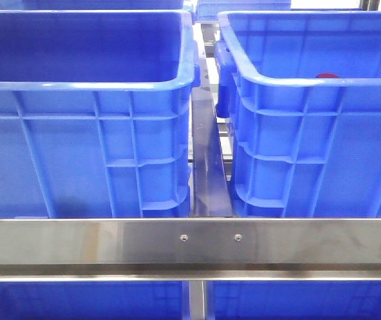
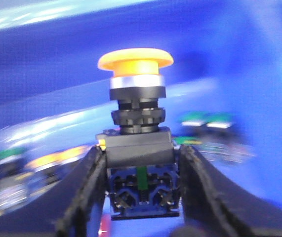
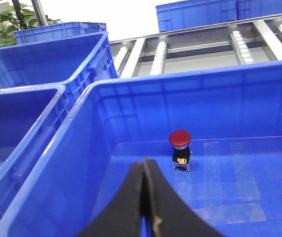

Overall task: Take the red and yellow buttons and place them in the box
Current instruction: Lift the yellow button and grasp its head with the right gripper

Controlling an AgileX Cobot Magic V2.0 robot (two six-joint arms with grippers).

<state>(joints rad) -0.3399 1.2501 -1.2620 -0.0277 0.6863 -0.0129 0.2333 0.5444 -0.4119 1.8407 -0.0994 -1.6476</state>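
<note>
My left gripper [image 2: 141, 182] has its jaws clenched on the yellow button [image 2: 136, 60], pinching the black and blue switch body below the orange-yellow mushroom cap, which stands upright between my two dark fingers [image 2: 84, 192]. That view is smeared, so I can only say blue crate wall lies behind it, with what look like green-capped buttons [image 2: 206, 118] lying farther off, and I cannot tell which crate that is. From the front, two big blue crates sit side by side behind a steel rail [image 1: 190, 243]: the left crate [image 1: 83, 153] and the box [image 1: 310, 147] on the right, parted by a narrow metal strip [image 1: 210, 173]. In the box, the red button [image 3: 180, 148] stands upright on the floor, cap up, clear of the walls; from the front only a sliver of red shows over its near rim. My right gripper [image 3: 144, 197] hangs over that box with its jaws pressed together on nothing, short of the red button and not touching it.
</note>
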